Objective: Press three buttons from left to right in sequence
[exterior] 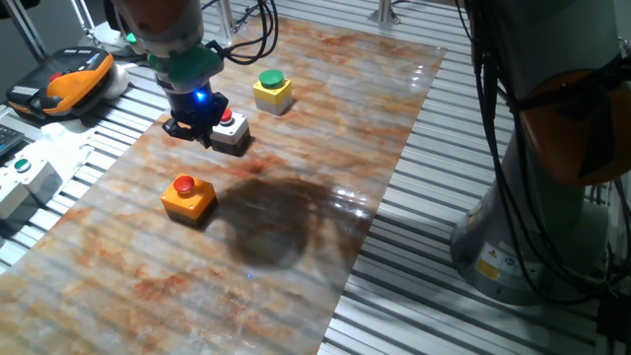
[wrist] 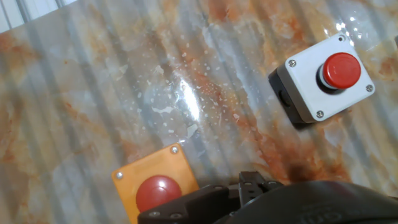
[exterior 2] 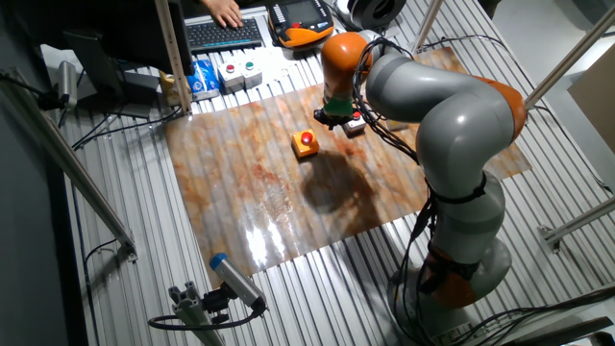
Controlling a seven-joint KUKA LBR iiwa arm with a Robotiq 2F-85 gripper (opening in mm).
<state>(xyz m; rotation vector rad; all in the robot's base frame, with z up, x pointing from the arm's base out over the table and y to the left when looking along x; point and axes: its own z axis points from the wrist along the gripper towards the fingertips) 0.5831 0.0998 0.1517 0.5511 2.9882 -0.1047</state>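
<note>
Three buttons stand on the marbled board. The yellow box with green cap (exterior: 272,90) is farthest back, the grey-white box with red cap (exterior: 231,131) (wrist: 320,78) is in the middle, and the orange box with red cap (exterior: 187,197) (exterior 2: 307,143) (wrist: 158,190) is nearest. My gripper (exterior: 199,128) (exterior 2: 332,117) hovers low just left of the grey-white box, between it and the orange one. In the hand view only the dark gripper body (wrist: 249,196) shows at the bottom edge, so no gap between the fingertips can be read. The arm hides the yellow box in the other fixed view.
A white control box with a small green button (exterior: 25,177) and an orange-black pendant (exterior: 69,84) lie off the board's left edge. The robot base (exterior: 552,217) stands to the right. A keyboard (exterior 2: 223,34) sits off the board's left edge.
</note>
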